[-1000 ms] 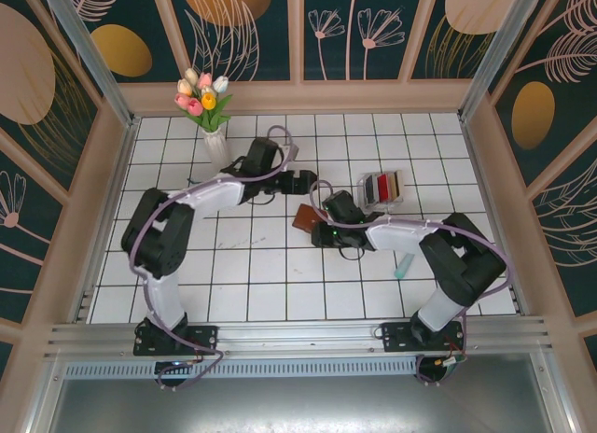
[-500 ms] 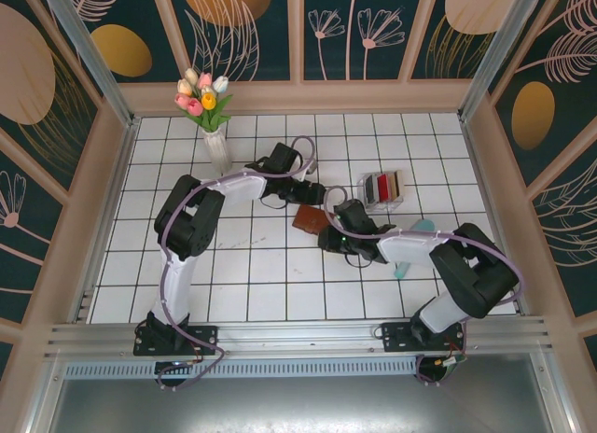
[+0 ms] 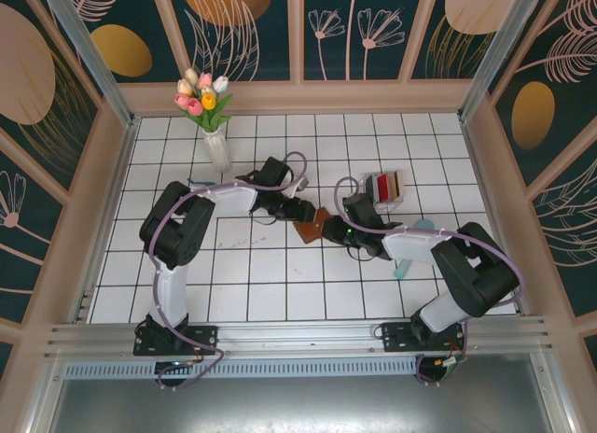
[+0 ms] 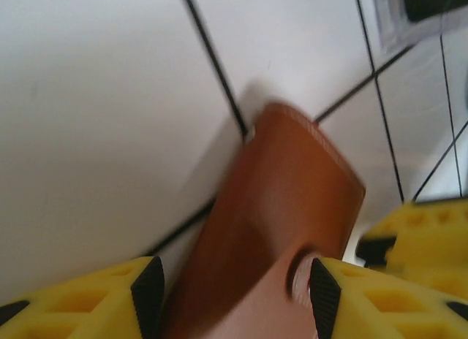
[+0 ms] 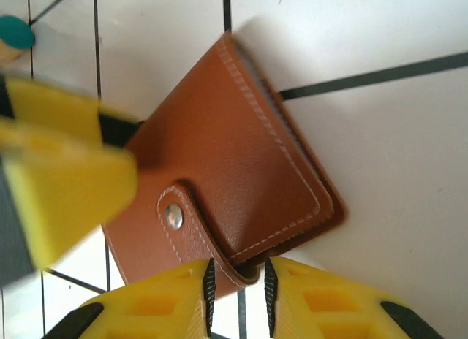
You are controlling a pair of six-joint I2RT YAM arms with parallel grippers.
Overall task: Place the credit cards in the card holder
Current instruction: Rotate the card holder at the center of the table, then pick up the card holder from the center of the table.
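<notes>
Left gripper point(image 4: 234, 295): jaws astride brown leather wallet point(image 3: 310, 230); whether clamped, cannot tell. Wallet mid-worktop point(image 3: 242, 274), apparently snapped shut. Right gripper point(image 5: 238, 284): jaws pinching wallet edge beside snap tab point(image 5: 173, 216). Advise: steady body, peel tab gently. Credit cards point(image 3: 384, 186) racked farther right.

Your right end effector point(image 5: 238, 280) pinches the brown leather wallet point(image 5: 227, 156) by its edge, jaws nearly closed. Your left end effector point(image 4: 230, 295) straddles it, grip unclear.
</notes>
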